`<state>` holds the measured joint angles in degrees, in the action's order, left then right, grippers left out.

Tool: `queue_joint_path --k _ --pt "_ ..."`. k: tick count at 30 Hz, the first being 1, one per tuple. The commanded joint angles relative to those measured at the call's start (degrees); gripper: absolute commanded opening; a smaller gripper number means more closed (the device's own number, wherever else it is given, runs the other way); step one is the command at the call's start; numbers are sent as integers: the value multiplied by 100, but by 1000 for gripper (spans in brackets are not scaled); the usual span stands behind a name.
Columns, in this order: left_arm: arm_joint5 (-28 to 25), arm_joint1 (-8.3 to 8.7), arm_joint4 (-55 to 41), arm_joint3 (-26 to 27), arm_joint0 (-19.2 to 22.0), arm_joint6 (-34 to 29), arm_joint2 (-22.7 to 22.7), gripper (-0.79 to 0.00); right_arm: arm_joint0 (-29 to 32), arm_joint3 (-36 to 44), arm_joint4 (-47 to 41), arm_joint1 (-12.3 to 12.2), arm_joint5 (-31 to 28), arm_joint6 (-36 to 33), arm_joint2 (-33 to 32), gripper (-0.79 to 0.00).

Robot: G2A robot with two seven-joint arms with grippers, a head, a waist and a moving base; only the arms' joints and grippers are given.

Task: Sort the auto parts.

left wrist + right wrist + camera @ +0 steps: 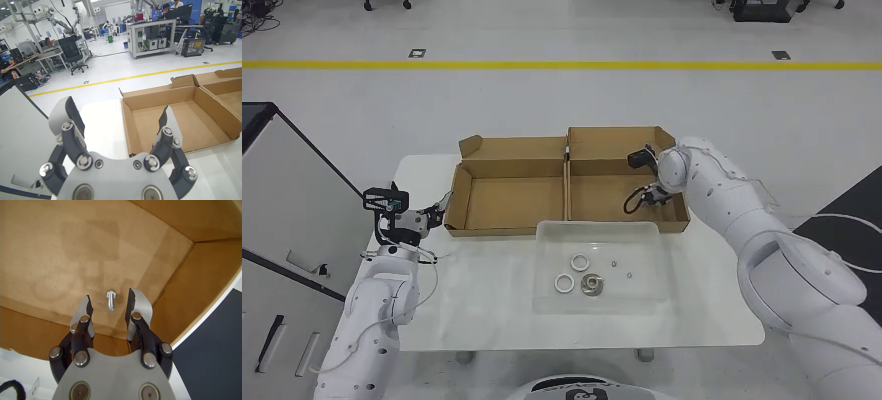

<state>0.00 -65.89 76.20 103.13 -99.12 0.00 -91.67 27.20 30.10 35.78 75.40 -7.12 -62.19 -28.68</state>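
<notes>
Nearest the robot, on the white table [492, 310], sits a clear plastic tray [542, 300]. Inside it are two white rings [581, 262], one just behind the other. A small metal part [591, 286] lies close beside the nearer ring, and a couple of tiny bits [614, 264], too small to identify, lie a little further in.

Behind the tray, two open cardboard boxes stand side by side, walls touching. The left box [198, 128] shows plain brown floor. The left gripper [118, 103] is over the table just outside this box's near outer corner, fingers spread wide, gripping nothing, pointed level and forward past the box's left side.

Over the right box [75, 256] hangs the right gripper [109, 293], inside the box walls, near the corner on the robot's right. Its fingers are well apart and clamp nothing. A silver hex bolt [110, 301] shows in the gap between the two fingertips against the cardboard floor. Its head points away from the wrist and its threaded end toward it, and neither pad touches it. It looks to be on the floor, though contact can't be confirmed.

Beyond the boxes there is grey floor with a yellow line [562, 66] across it.
</notes>
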Motion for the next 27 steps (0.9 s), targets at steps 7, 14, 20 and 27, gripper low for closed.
queue_joint_path --k 7,14,20,27 --pt "0 0 0 0 0 0 0 0 -217 188 37 -76 -245 128 -228 0" --pt "0 0 0 0 0 0 0 0 -227 1062 -102 -417 -1007 -325 -697 0" --pt "0 0 0 0 0 0 0 0 247 2805 -252 -901 -1090 -1145 -1404 0" --pt "0 0 0 0 0 0 0 0 1665 5693 -516 -1550 -907 -2347 -2690 0"
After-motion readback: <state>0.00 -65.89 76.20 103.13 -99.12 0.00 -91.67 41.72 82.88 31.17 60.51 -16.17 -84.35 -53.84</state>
